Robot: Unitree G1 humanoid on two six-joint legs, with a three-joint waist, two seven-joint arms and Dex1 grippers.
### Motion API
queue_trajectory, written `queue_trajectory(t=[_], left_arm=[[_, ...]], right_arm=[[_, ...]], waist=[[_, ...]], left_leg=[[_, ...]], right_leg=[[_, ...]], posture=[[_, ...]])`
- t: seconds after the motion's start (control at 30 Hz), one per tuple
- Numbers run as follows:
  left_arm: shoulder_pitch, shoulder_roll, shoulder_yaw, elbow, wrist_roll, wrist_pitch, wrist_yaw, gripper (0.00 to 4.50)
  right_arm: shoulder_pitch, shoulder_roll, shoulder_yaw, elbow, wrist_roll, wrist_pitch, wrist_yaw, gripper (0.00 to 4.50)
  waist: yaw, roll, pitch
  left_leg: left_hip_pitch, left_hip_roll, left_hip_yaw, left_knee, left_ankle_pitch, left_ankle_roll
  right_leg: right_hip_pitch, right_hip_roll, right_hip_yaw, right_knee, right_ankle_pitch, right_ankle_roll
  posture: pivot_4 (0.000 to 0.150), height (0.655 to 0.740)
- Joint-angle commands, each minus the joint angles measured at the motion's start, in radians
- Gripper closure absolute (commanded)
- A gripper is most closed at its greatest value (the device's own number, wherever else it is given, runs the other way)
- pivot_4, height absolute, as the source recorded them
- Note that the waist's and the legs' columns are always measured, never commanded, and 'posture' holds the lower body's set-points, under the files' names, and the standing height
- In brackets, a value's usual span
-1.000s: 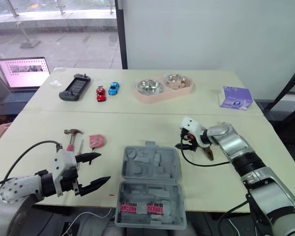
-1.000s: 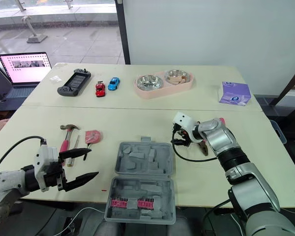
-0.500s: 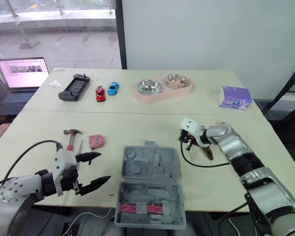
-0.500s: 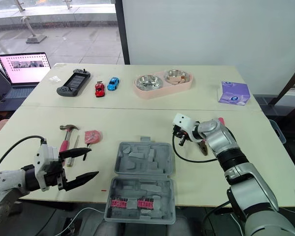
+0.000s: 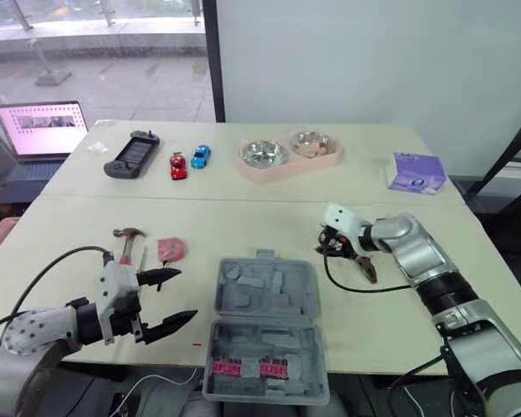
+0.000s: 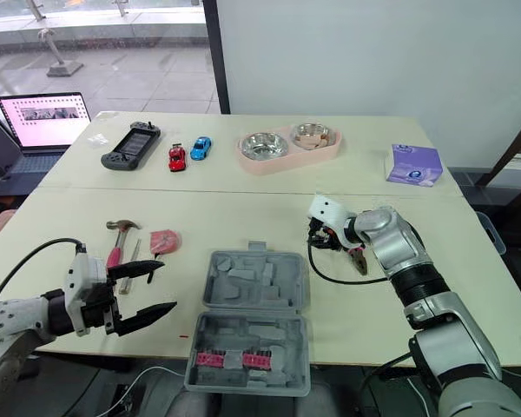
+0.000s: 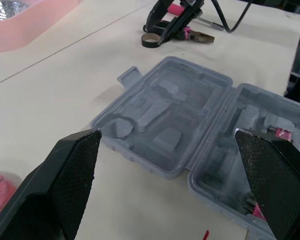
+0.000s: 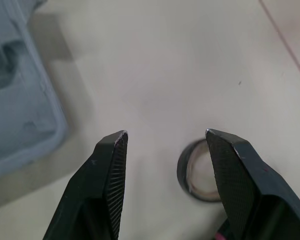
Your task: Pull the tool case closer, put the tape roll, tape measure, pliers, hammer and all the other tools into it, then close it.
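On the cream table (image 5: 243,226) lies the moulded grey tool case (image 5: 267,295), left fingers (image 7: 65,185) and right fingers (image 8: 107,185) spread empty.

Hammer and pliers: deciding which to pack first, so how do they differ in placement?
The hammer lies left of the tool case; the pliers lie right of it. The hammer sits apart from the open left gripper, while the pliers lie close beside the open right gripper. The hammer has a pink handle, the pliers mostly black ones, and both rest outside the case.

The arms (image 5: 421,261) are silver-grey with black joints. The left tool (image 5: 183,294) and the right tool (image 8: 165,133) have white wrist blocks (image 5: 113,282), looping black cables (image 5: 365,290) and black textured fingers (image 7: 75,170).
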Motion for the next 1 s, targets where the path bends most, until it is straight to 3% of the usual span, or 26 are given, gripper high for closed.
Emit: queue_trajectory(t=[0.03, 0.53, 0.63, 0.73, 1.0], left_arm=[[-0.005, 0.0, 0.005, -0.01, -0.009, -0.004, 0.003, 0.0], [0.015, 0.0, 0.008, -0.024, 0.0, -0.009, 0.016, 0.0], [0.02, 0.001, 0.009, -0.026, 0.0, -0.009, 0.019, 0.0], [0.028, 0.002, 0.013, -0.031, -0.002, -0.007, 0.022, 0.0], [0.034, 0.005, 0.014, -0.038, -0.004, -0.002, 0.025, 0.0]], right_arm=[[-0.006, -0.01, -0.015, 0.011, -0.008, -0.021, -0.006, 2.17], [-0.052, 0.04, -0.006, 0.206, -0.047, -0.141, -0.045, 2.17], [-0.059, 0.049, -0.01, 0.227, -0.054, -0.166, -0.058, 3.04], [-0.064, 0.056, -0.013, 0.237, -0.06, -0.188, -0.071, 4.47], [-0.074, 0.06, -0.013, 0.258, -0.075, -0.235, -0.081, 4.47]], waist=[[-0.001, 0.0, 0.0], [-0.002, 0.0, 0.0], [-0.002, 0.0, 0.0], [-0.002, 0.0, 0.0], [-0.002, 0.0, 0.0]], left_leg=[[0.0, 0.0, 0.0, 0.0, 0.0, 0.0], [0.001, 0.0, 0.0, 0.0, 0.0, 0.0], [0.001, 0.0, 0.0, 0.0, 0.0, 0.0], [0.002, 0.0, 0.0, 0.0, 0.0, 0.0], [0.002, 0.0, 0.0, 0.0, 0.0, 0.0]], right_leg=[[0.0, 0.0, 0.0, 0.0, 0.0, 0.0], [0.001, 0.0, 0.0, 0.0, 0.0, 0.0], [0.001, 0.0, 0.0, 0.0, 0.0, 0.0], [0.002, 0.0, 0.0, 0.0, 0.0, 0.0], [0.002, 0.0, 0.0, 0.0, 0.0, 0.0]], posture=[[0.15, 0.74], [0.15, 0.74], [0.15, 0.74], [0.15, 0.74], [0.15, 0.74]])
